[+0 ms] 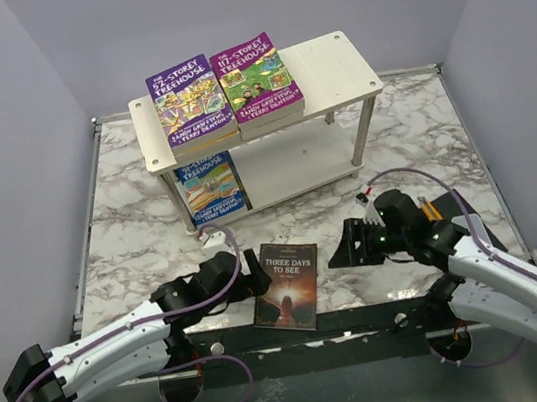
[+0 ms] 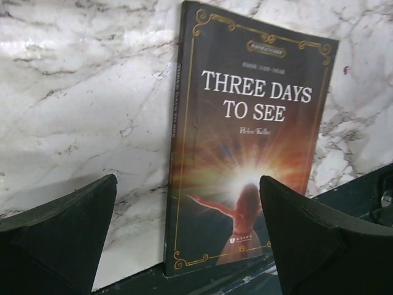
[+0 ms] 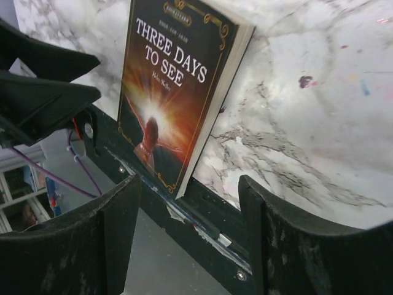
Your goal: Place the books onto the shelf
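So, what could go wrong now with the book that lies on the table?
1. The Three Days to See book lies flat, its near end over the edge of the table; a nudge might slide it off.
2. The open left gripper and right gripper flank it closely and could collide.

Marble table [image 1: 132,232] carries shelf [image 1: 334,65] and brown book [image 1: 286,286].

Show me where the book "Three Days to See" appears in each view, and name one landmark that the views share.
Top external: the book lies flat at bottom centre, its lower end on the black rail.
Left wrist: the book fills the centre, title upright.
Right wrist: the book is at upper left, tilted.
Shared landmark: the black rail at the book's lower end shows in all three views.
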You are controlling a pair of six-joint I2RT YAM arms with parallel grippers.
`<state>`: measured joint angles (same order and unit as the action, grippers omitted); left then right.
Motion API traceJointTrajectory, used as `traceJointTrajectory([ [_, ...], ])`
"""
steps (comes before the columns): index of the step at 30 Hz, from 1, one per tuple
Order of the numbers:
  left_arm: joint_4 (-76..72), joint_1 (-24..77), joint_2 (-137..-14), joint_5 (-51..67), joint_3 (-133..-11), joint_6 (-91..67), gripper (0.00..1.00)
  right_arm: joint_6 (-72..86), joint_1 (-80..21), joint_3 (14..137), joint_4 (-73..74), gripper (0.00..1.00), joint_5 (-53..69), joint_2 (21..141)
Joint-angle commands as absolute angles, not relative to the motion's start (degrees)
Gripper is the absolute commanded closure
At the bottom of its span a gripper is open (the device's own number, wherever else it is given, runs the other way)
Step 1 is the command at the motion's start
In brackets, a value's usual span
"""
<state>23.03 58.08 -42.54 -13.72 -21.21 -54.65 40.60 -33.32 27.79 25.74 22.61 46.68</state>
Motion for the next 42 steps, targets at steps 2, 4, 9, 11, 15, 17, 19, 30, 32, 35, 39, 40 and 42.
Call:
traceJointTrajectory([
  [2,13.82,57.92,-46.39,-10.7,-17.99,-58.74,0.01,47.12,-39.54,24.63,15.05,0.32,17.71,50.25],
  [4,12.18,57.92,-48.12,-9.9,-17.23,-58.68,0.01,48.38,-40.92,23.64,12.73,0.32,16.53,51.59],
  [9,8.08,57.94,-52.82,-7.95,-15.54,-58.79,0.04,51.01,-43.39,21.76,7.18,0.34,15.67,56.82],
  [11,6.87,57.94,-54.36,-7.41,-15.03,-58.83,0.06,51.91,-44.26,21.18,5.58,0.34,14.26,58.61],
  [15,4.49,57.92,-56.06,-6.81,-13.76,-59.02,0.1,53.78,-44.95,19.72,1.67,0.36,12.33,61.93],
  [17,3.13,57.92,-56.58,-6.2,-13.18,-59.25,0.14,54.63,-45.08,19.24,-0.22,0.37,12.31,64.05],
  [19,1.68,57.99,-57.1,-5.18,-12.62,-59.43,0.19,55.48,-45.35,18.81,-2.68,0.37,12.1,65.97],
  [30,-1.38,58.1,-57.93,-2.08,-11.56,-58.89,0.35,58.09,-46.55,17.78,-6.28,0.5,8.64,72.38],
  [32,-1.84,58.1,-57.9,-1.79,-11.45,-58.65,0.36,57.95,-46.74,17.84,-5.88,0.58,7.94,73.18],
  [35,-2.71,58.18,-58.37,-1.51,-11.43,-58.53,0.36,57.75,-46.84,17.72,-5.13,0.74,6.99,73.94],
  [39,-3.81,58.21,-58.97,-1.06,-11.43,-58.44,0.36,57.95,-46.85,17.04,-4.16,0.96,6.36,73.64],
  [40,-3.86,58.2,-58.97,-1.06,-11.43,-58.31,0.36,58.11,-46.85,16.86,-3.83,0.99,6.26,73.27],
  [42,-3.86,58.18,-58.62,-1.08,-11.43,-58.23,0.35,58.62,-46.85,16.22,-3.27,0.99,6.08,71.89],
])
